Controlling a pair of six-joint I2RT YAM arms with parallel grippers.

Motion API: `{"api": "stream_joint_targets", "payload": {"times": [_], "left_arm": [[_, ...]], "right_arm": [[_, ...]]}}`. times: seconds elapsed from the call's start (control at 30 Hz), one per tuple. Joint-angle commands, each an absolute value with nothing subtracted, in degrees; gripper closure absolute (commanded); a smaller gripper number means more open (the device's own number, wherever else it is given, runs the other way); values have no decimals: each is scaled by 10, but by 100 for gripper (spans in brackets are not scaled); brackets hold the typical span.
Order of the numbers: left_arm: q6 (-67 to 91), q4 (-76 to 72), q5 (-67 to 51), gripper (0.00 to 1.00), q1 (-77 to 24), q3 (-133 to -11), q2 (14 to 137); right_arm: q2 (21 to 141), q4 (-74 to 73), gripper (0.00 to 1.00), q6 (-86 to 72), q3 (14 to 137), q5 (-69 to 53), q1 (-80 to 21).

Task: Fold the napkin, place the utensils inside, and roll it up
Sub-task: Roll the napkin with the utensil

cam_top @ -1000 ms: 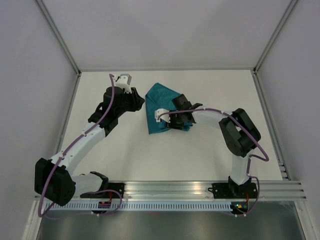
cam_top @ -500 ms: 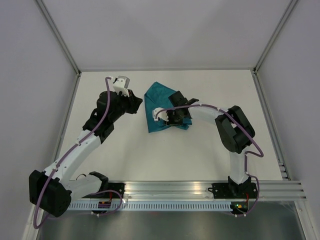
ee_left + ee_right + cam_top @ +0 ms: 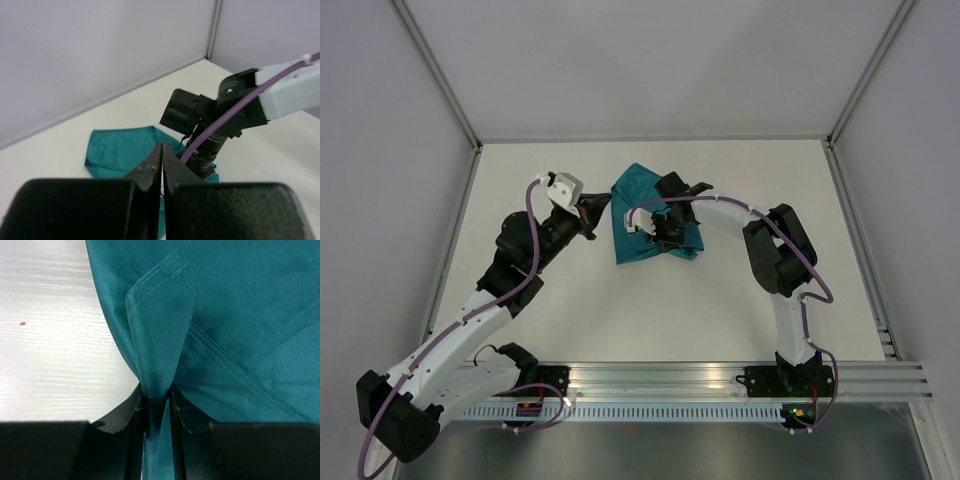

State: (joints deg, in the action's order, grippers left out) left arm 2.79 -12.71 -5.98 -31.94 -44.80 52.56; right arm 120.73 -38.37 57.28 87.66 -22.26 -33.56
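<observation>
The teal napkin (image 3: 630, 240) lies rumpled and partly folded on the white table, behind the middle. My right gripper (image 3: 663, 236) stands on top of it. In the right wrist view it (image 3: 159, 400) is shut on a raised fold of the napkin (image 3: 240, 315), with a stitched corner flap just ahead of the fingertips. My left gripper (image 3: 603, 205) points at the napkin's left edge. In the left wrist view it (image 3: 162, 146) is shut, with nothing seen between the jaws, and the napkin (image 3: 120, 150) and the right arm lie beyond them. The utensils are out of view.
White enclosure walls (image 3: 650, 60) with metal corner posts ring the table on three sides. An aluminium rail (image 3: 720, 375) carrying both arm bases runs along the near edge. A tiny red speck (image 3: 22, 323) marks the table left of the napkin.
My left gripper rose beside the napkin's left edge, and its jaws closed. My right gripper closed on a fold of the napkin as its wrist shifted slightly left and back.
</observation>
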Motion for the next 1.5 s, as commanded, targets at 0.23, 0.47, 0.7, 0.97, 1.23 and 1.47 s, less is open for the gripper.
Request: {"api": "stream_joint_targets", "payload": {"times": [0.23, 0.47, 0.7, 0.97, 1.23, 1.47], "left_arm": [[-184, -125, -53, 86, -440, -471, 542], [-242, -47, -6, 74, -503, -482, 603], [-270, -36, 30, 68, -537, -479, 678], [-294, -59, 47, 66, -547, -471, 769], [-331, -138, 60, 61, -547, -444, 837], [-357, -172, 40, 59, -546, -462, 911]], "right_arm": [[1306, -534, 84, 575, 929, -264, -316], [1324, -568, 84, 582, 952, -273, -309], [1342, -614, 85, 598, 984, -284, -297], [1366, -667, 86, 616, 1012, -295, -283], [1394, -715, 87, 629, 1038, -301, -280], [1411, -747, 88, 638, 1056, -304, -273]]}}
